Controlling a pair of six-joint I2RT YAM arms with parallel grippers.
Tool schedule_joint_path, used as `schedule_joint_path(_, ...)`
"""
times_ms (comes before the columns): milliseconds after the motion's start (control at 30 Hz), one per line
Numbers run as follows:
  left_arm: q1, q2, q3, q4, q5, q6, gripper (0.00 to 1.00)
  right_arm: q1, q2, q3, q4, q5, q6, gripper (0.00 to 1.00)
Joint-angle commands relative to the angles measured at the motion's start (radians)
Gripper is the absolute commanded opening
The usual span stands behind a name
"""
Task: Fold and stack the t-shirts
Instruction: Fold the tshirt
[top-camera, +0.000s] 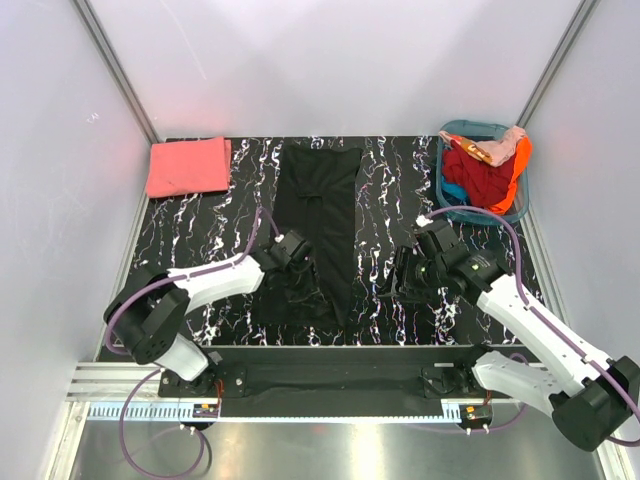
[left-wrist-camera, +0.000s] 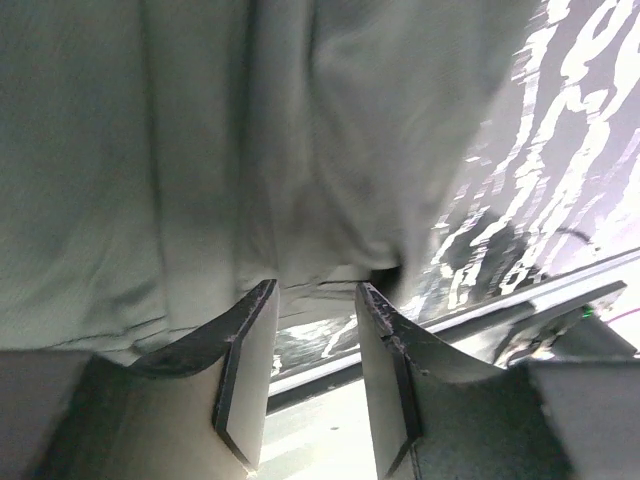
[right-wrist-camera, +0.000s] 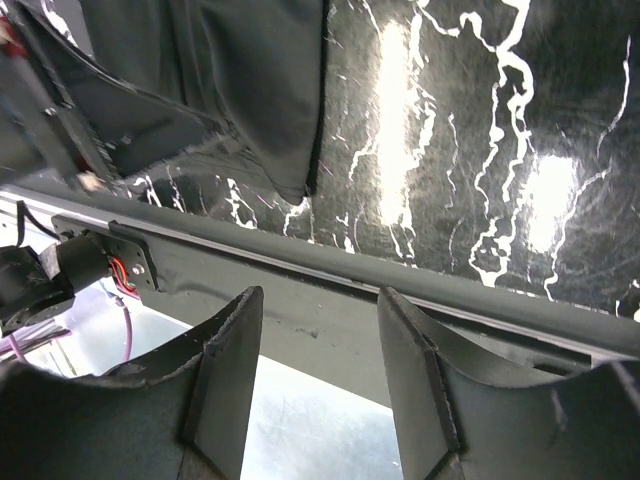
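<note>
Overhead, black white-veined tabletop, pale booth walls, left gripper half-open against black t-shirt, right gripper half-open, empty.

the black t-shirt fills the centre strip of the table, with bare marbled lanes on either side of it. the folded coral-pink t-shirt blocks the upper left corner and the heaped teal basket the upper right.

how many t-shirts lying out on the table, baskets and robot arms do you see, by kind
t-shirts on the table: 2 (black t-shirt, coral-pink t-shirt)
baskets: 1 (teal basket, holding a heap of clothes)
robot arms: 2 (left arm, right arm)
total: 5
</note>
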Motion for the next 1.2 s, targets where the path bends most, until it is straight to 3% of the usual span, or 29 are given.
schedule_joint_path(0, -0.002, 0.015, 0.063, 0.015, -0.054, -0.021, 0.41, 0.007, -0.027, -0.021, -0.018, -0.009, 0.02, 0.57)
schedule_joint_path(400, -0.01, 0.103, 0.115, -0.044, -0.068, -0.032, 0.43, 0.007, -0.023, -0.01, -0.01, -0.009, 0.004, 0.57)
schedule_joint_path(500, -0.01, 0.115, 0.123, -0.041, -0.065, -0.026, 0.32, 0.007, -0.029, -0.023, -0.007, -0.009, 0.009, 0.57)
schedule_joint_path(667, -0.01, 0.146, 0.14, -0.039, -0.054, -0.009, 0.25, 0.007, -0.032, -0.027, -0.008, -0.009, 0.012, 0.57)
schedule_joint_path(833, -0.01, 0.138, 0.154, -0.053, -0.051, 0.022, 0.03, 0.007, -0.035, -0.035, -0.012, -0.004, 0.014, 0.57)
schedule_joint_path(1167, -0.014, -0.04, 0.108, -0.113, -0.063, 0.12, 0.08, 0.008, 0.043, -0.067, 0.068, -0.056, -0.011, 0.57)
